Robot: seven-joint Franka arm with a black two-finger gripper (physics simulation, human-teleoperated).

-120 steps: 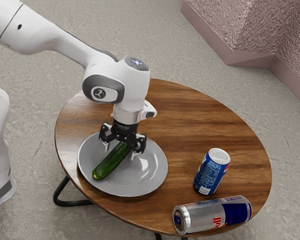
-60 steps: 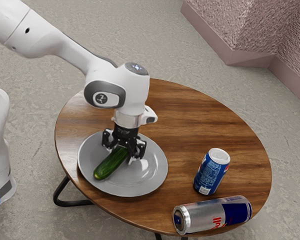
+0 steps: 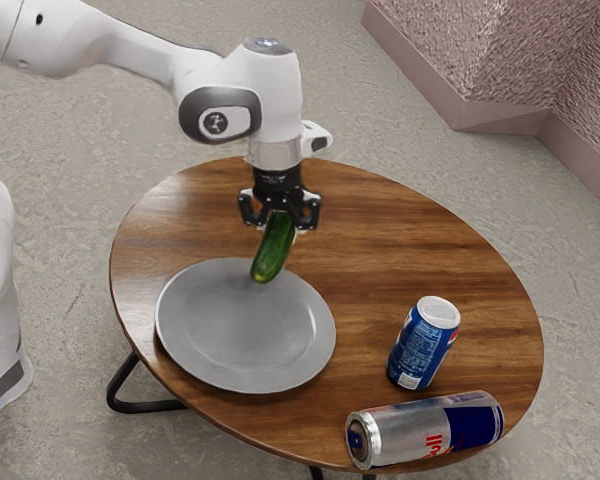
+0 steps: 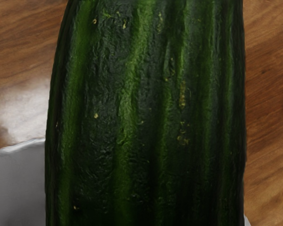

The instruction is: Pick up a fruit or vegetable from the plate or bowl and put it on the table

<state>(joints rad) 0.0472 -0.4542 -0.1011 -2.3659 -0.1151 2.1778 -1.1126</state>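
Green, ridged cucumber (image 3: 270,260) tight in the black tool's grip (image 3: 280,230), above wood-grained desk (image 3: 405,240) with smooth, round plate (image 3: 242,335)

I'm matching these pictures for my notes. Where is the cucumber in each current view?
Exterior view: the cucumber, near the middle, is gripped by the gripper, its free end overlapping the rim of the gray plate.
Wrist view: large across the middle, with wooden tabletop on both sides.
Shared landmark: the gray plate.
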